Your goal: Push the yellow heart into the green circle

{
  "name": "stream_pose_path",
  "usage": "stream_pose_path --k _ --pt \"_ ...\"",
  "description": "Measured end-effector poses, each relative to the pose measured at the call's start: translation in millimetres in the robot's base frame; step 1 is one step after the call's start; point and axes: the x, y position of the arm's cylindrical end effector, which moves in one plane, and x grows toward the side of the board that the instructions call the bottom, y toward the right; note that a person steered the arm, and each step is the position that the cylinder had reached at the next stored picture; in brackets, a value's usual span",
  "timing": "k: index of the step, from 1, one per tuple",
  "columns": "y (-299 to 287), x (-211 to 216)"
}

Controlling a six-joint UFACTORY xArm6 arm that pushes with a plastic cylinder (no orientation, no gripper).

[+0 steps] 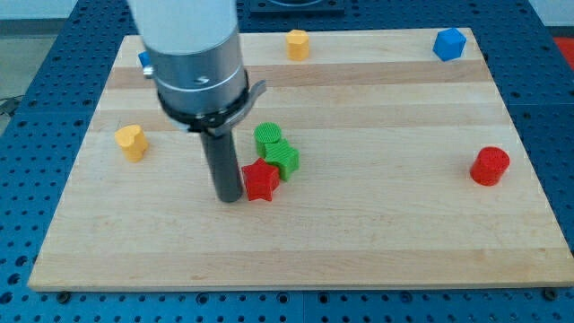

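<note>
Here, the rod's tip [230, 198], which has no jaws, touches the red star [260, 181]; the yellow heart [132, 142] lies well toward the view's left, the green circle [267, 136] just up-right.

The arm [184, 27] comes down as a broad, pale grey-white cylinder. Below it sits a duller metallic grey collar [199, 82] with a small screw hole, ringed by a black clamp with a thin lever. A straight dark rod [221, 161] ends in my tip [230, 199].
</note>
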Motion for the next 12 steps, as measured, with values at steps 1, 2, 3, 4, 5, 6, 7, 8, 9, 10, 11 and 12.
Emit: stream_pose_path --k 1,2,3,4,5,6,7,8,9,10,11,12 --pt "-68 16" --pt "-123 15" --pt "-166 -44" --pt "-174 -65" --pt "-171 -100" --pt "-171 -100" --pt "-154 -100" --pt "-135 -83" --pt "-128 -82" --pt "-121 -82" --pt "-122 -79" --pt "-153 -72"
